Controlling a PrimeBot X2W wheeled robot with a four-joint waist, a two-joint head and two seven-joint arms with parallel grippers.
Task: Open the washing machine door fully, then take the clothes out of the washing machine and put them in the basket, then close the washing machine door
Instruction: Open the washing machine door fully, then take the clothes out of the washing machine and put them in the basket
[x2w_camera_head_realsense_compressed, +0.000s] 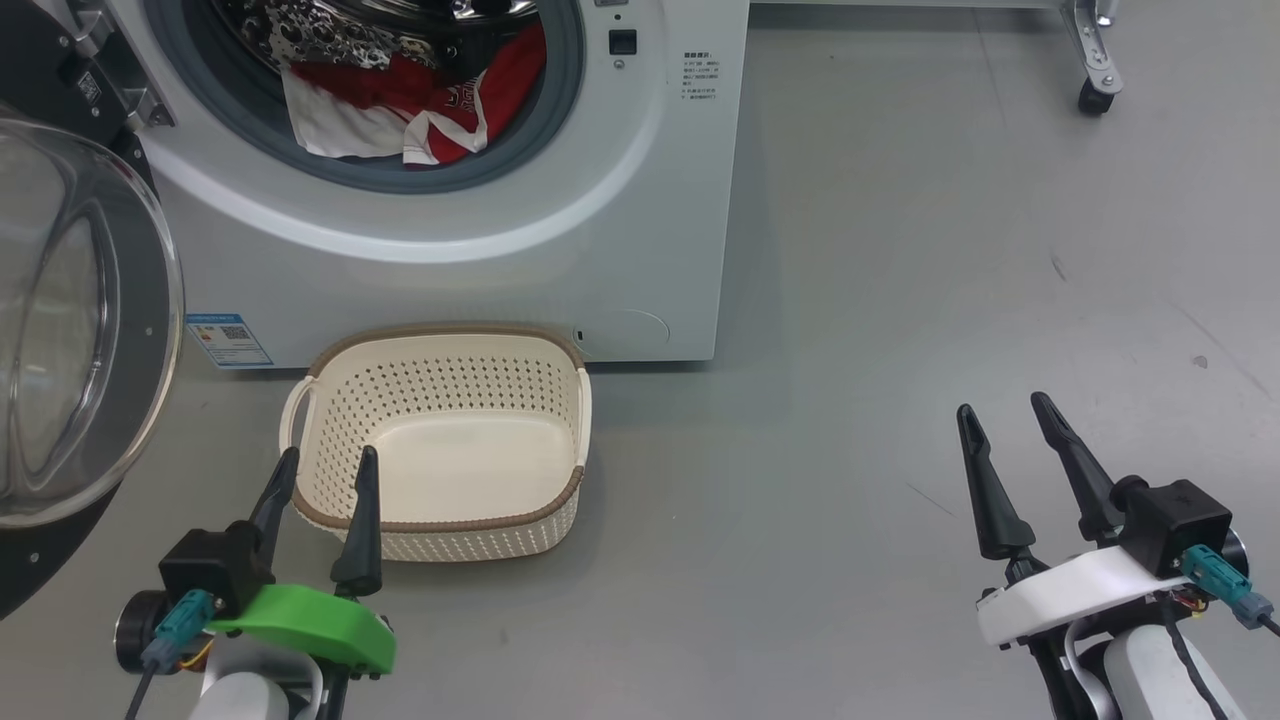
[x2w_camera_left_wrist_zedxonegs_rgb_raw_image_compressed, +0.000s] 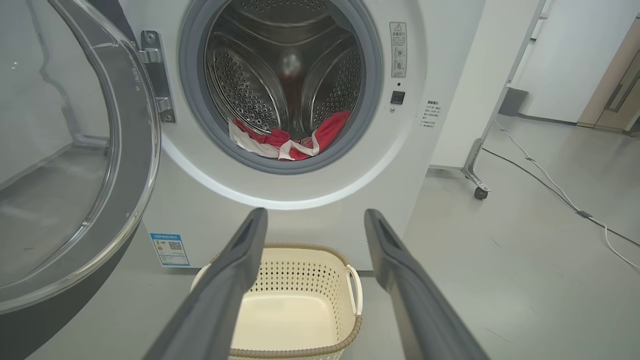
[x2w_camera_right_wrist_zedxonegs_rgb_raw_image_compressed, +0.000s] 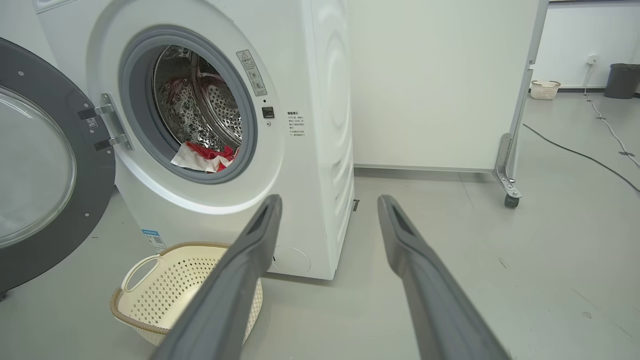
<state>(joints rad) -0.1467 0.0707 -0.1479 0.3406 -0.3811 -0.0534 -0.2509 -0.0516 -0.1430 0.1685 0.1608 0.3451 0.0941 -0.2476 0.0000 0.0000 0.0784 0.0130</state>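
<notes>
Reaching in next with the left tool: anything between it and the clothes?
Nothing visible between the left tool and the clothes: the door stands open at the left, the basket sits lower on the floor.

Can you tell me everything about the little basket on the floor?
The basket is small, cream and looks plastic, with rows of little holes in its sides, a brown woven-look rim and a loop handle at each side. It stands upright on the grey floor, right in front of the washing machine. Nothing lies in it yet.
</notes>
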